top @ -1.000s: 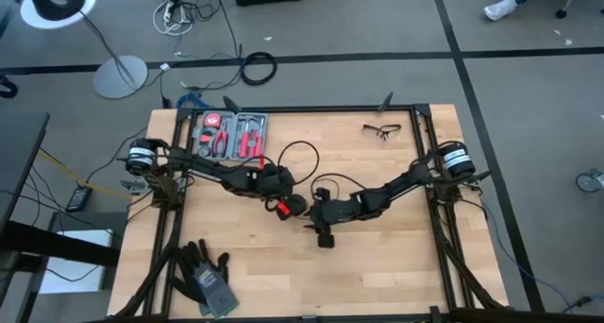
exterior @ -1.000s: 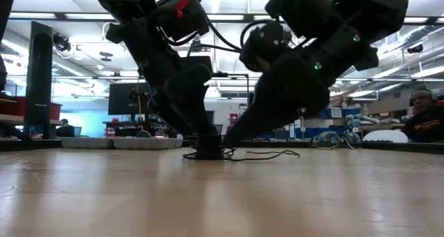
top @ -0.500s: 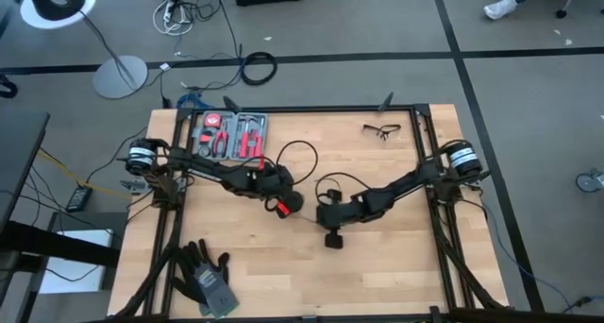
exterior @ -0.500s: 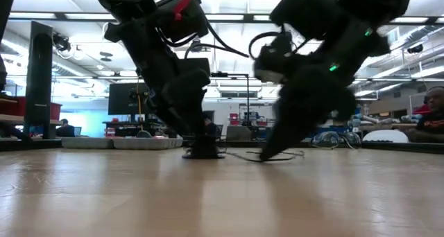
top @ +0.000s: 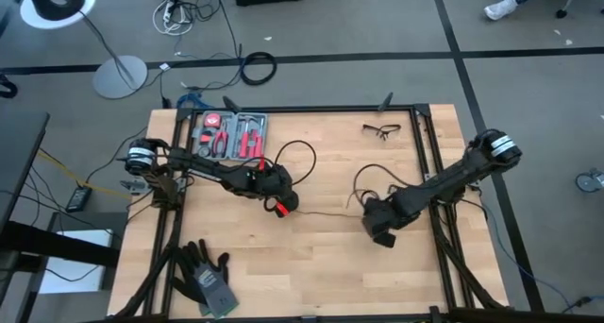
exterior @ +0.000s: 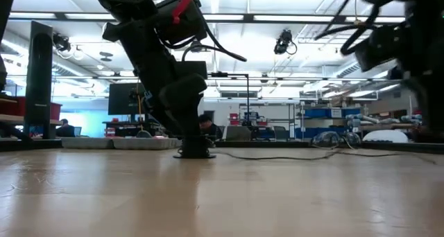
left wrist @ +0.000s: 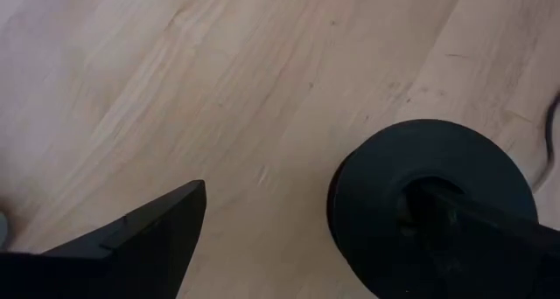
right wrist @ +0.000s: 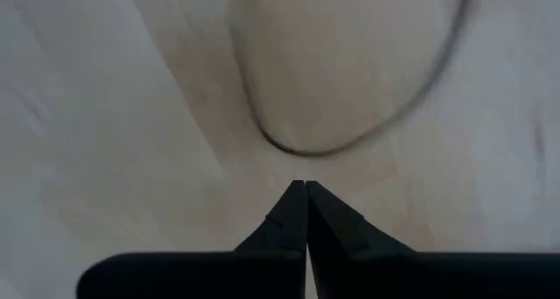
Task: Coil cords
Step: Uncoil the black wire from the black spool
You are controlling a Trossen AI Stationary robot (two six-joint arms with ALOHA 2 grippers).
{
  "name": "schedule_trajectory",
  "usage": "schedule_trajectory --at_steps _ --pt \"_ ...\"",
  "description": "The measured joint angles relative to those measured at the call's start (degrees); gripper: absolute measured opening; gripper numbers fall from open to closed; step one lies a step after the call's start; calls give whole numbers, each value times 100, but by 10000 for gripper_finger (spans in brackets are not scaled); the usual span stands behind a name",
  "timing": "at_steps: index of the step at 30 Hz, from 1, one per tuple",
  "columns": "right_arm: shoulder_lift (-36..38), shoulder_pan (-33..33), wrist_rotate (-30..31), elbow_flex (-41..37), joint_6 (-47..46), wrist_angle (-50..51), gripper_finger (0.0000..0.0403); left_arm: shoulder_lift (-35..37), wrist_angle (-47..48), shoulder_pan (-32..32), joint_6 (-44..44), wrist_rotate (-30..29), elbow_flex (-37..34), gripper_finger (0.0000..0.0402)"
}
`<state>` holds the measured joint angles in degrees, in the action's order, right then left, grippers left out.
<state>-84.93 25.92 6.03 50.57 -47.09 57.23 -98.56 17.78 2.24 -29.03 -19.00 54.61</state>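
Now the cord lies stretched thin along the table between my two hands, its puck pinned under one finger of my left hand, fingers wide apart. My right hand, pinched together, seems to grip the cord's far stretch; its wrist view shows a loop ahead. Next, I'd lay that slack around.
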Motion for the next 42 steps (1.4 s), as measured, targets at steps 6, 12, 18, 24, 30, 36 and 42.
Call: schedule_trajectory --at_steps 6,12,18,24,30,36,42 --pt "302 259 912 0 -190 -690 19 0 -26 0 -16 -3 0 400" --pt "52 -18 1768 4 1434 -3083 53 0 -107 0 -16 -2 -4 400" --pt "-994 -711 1548 4 2963 -5550 97 -2 -199 0 -18 21 -4 400" --pt "-2097 -1215 1025 4 3561 -7305 124 -2 -197 0 -21 32 -4 400" --pt "-2578 -1415 575 6 3469 -7796 122 -2 -203 0 -21 43 -4 400" --pt "-2437 -1321 578 23 3377 -7107 34 -2 -199 -4 -21 41 -4 400" --pt "-1833 -1092 522 30 2931 -5407 3 -2 -160 -13 -25 25 -4 400"
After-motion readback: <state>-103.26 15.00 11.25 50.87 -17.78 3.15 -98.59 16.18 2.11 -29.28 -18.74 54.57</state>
